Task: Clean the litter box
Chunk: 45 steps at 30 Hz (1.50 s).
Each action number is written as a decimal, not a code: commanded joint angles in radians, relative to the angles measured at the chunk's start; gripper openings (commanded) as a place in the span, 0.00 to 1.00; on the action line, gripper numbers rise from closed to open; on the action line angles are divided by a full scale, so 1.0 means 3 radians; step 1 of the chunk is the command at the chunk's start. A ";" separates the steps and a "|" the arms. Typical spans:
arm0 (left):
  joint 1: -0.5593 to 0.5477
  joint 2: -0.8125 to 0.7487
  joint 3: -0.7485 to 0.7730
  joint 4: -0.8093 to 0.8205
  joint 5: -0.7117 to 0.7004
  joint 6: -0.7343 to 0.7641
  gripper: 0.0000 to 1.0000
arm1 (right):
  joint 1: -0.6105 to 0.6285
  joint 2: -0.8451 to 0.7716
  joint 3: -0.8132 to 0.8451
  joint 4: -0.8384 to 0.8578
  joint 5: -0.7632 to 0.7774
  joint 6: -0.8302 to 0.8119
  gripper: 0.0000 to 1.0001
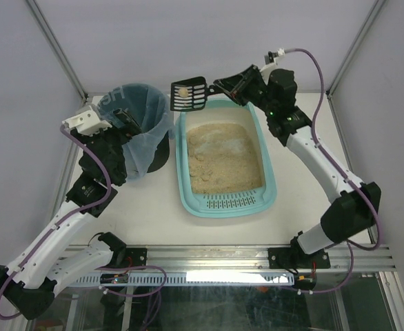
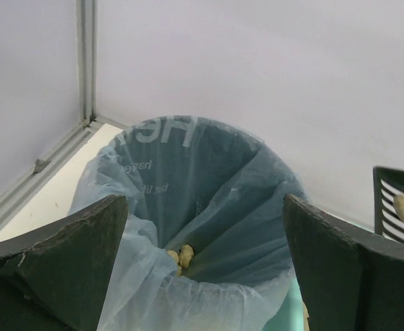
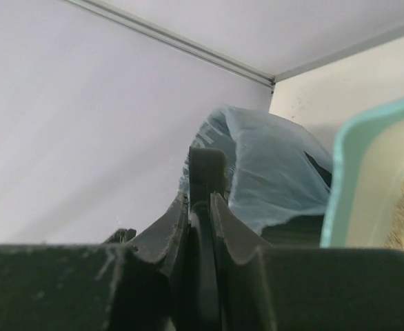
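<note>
While you look the scene over, count one litter box (image 1: 182, 165): it lies flat on the table (image 1: 147, 207) at the middle, its long side running near to far. Its single slotted grate (image 1: 228, 201) is at the near end, and beige litter (image 1: 223, 155) fills the rest.

Just left of it stands one round dark bin (image 1: 162, 157) lined with one bluish bag (image 1: 149, 103). The left wrist view shows two pale clumps (image 2: 183, 256) lying close together at the bottom of that bag.

You have one black slotted scoop (image 1: 189, 94), held in the air over the far left corner of the box, just right of the bin's rim. It carries one pale clump (image 1: 182, 91).

Your right gripper (image 1: 221, 85) is clamped tight on the scoop's handle (image 3: 205, 207), the fingers pressed against it on both sides.

Your left gripper (image 1: 128, 121) hangs at the left side of the bin, over its rim. Its two fingers (image 2: 64, 255) are spread wide, with nothing between them and the mouth of the bag showing beyond.
</note>
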 commanded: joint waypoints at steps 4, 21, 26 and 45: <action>0.0079 -0.0107 -0.0071 0.0274 -0.0262 0.0032 0.99 | 0.0458 0.0841 0.1462 -0.0333 0.0348 -0.0720 0.00; 0.0110 -0.0103 -0.0070 0.0276 -0.0226 0.0032 0.99 | 0.1032 0.1881 0.2863 -0.0477 0.0275 -0.2842 0.00; 0.0110 -0.0106 -0.0076 0.0274 -0.0167 0.0020 0.99 | 0.1052 0.1749 0.2716 -0.0320 0.0238 -0.2967 0.00; 0.0148 -0.0389 -0.0233 0.0418 -0.0118 -0.0005 0.99 | 0.1427 0.1153 0.1789 0.0395 0.0121 -0.4311 0.00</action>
